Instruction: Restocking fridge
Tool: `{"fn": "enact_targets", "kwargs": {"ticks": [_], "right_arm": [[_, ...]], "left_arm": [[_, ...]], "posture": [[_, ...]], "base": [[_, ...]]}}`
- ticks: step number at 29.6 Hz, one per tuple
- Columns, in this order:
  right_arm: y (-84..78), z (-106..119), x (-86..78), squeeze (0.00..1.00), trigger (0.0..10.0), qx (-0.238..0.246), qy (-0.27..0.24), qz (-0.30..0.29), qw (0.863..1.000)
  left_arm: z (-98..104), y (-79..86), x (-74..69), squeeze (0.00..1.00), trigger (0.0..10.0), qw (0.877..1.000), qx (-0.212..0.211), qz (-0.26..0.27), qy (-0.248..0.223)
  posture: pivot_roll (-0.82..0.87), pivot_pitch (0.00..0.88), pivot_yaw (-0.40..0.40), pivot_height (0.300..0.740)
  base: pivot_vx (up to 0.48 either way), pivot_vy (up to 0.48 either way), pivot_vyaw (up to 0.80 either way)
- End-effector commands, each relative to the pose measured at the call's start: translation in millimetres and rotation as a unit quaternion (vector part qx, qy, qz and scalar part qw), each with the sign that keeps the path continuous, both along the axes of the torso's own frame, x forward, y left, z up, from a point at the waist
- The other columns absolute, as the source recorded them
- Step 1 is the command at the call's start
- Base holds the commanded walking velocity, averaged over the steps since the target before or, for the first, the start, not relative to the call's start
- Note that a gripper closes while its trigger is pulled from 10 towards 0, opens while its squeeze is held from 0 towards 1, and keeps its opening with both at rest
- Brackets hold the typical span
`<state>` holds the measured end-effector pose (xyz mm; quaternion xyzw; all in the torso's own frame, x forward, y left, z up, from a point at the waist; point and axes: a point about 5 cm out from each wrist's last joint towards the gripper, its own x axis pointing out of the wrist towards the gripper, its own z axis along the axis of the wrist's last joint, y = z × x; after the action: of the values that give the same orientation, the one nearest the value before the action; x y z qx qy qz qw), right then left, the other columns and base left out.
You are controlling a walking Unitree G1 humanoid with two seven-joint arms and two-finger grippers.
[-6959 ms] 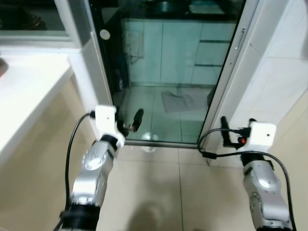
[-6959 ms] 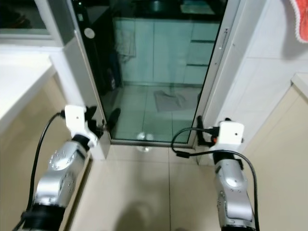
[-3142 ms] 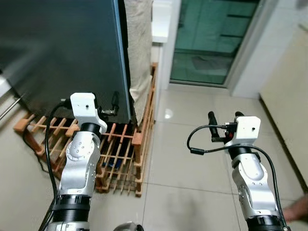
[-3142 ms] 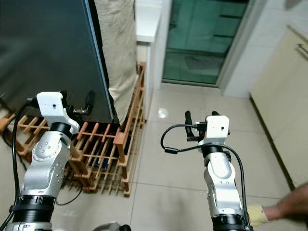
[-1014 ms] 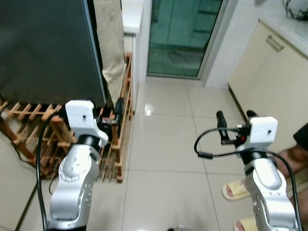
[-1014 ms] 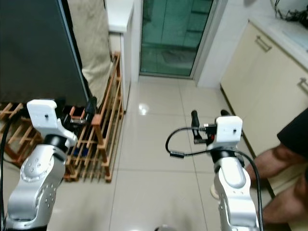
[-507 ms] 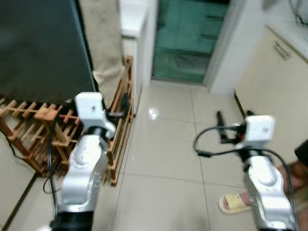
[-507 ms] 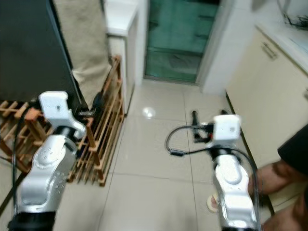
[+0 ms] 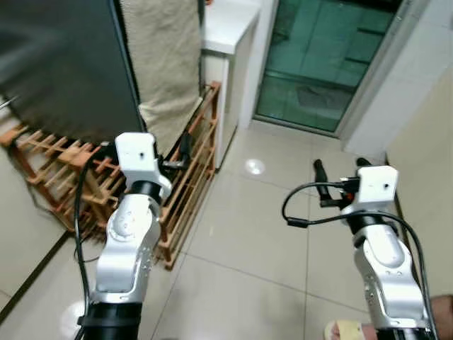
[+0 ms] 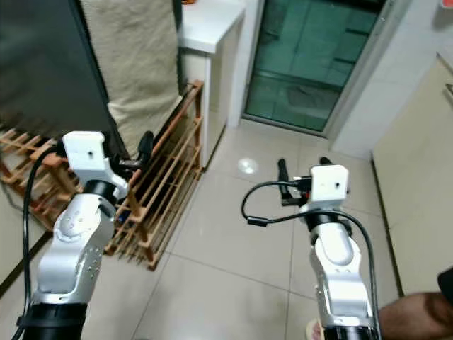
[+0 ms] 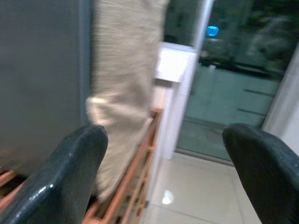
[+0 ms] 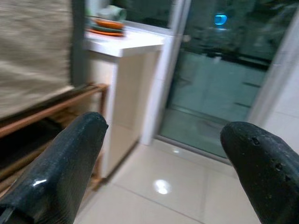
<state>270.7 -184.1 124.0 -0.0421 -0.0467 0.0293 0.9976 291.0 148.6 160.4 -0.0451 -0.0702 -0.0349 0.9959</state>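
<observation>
The fridge (image 9: pixel 64 64) is the tall dark slab at the near-left of the room, standing on a wooden slatted rack (image 9: pixel 177 184) that lifts it off the tiled floor (image 9: pixel 248 241); its door looks closed, and nothing to stock it with is in view.

The left gripper (image 11: pixel 159 154) has its fingers spread wide with nothing between them; it is raised in front of the body, close to the fridge's right edge and above the rack's outer end. The right gripper (image 12: pixel 161 158) is likewise wide apart and empty, raised over bare floor, well apart from the fridge. Both arms seem carried in a neutral pose, suited to walking rather than reaching.

Outward from the left gripper, a beige cloth (image 9: pixel 166 64) hangs down the fridge's side, its lower edge reaching the rack. Beyond it a white counter (image 10: pixel 212 28) carries stacked dishes (image 12: pixel 105 25) on its top. Past that, a glass sliding door (image 9: pixel 325 64) closes the far end of the room. A person's foot in a sandal (image 9: pixel 347 331) shows at the floor's near-right corner.

The task looks barely begun, the robot apparently positioning itself by the fridge.
</observation>
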Motion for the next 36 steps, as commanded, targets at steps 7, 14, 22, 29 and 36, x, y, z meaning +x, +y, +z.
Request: {"fn": "enact_targets", "kwargs": {"ticks": [7,14,22,29,36], "right_arm": [[-2.9,-1,-2.2,0.0,10.0,-0.004,-0.004,-0.008,1.0],[-1.1,-4,-3.8,0.0,10.0,-0.001,-0.002,-0.009,1.0],[0.4,-5,-3.0,0.0,10.0,0.002,-0.001,-0.008,1.0],[1.8,-1,-1.1,0.0,10.0,0.001,-0.006,-0.003,1.0],[3.7,-3,0.4,0.0,10.0,0.013,-0.005,-0.006,1.0]], "left_arm": [[10,-1.4,1.0,0.0,10.0,1.0,0.004,-0.015,-0.025],[11,-6.4,1.1,0.0,10.0,0.999,0.029,-0.039,-0.023],[15,-1.2,1.4,0.0,10.0,0.999,0.018,-0.022,-0.033],[22,14.5,9.0,0.0,10.0,0.999,0.004,0.021,-0.033],[37,20.3,31.6,0.0,10.0,0.999,-0.021,0.03,-0.032]], "posture": [[-0.06,0.0,-0.032,0.74],[-0.06,0.0,-0.025,0.74],[-0.06,0.0,-0.023,0.74],[-0.06,0.0,-0.026,0.74],[-0.06,0.0,-0.011,0.74]], "base": [[0.396,0.217,0.0],[0.442,0.117,0.0],[0.42,0.0,0.0],[0.0,0.0,0.0],[0.0,0.0,0.0]]}}
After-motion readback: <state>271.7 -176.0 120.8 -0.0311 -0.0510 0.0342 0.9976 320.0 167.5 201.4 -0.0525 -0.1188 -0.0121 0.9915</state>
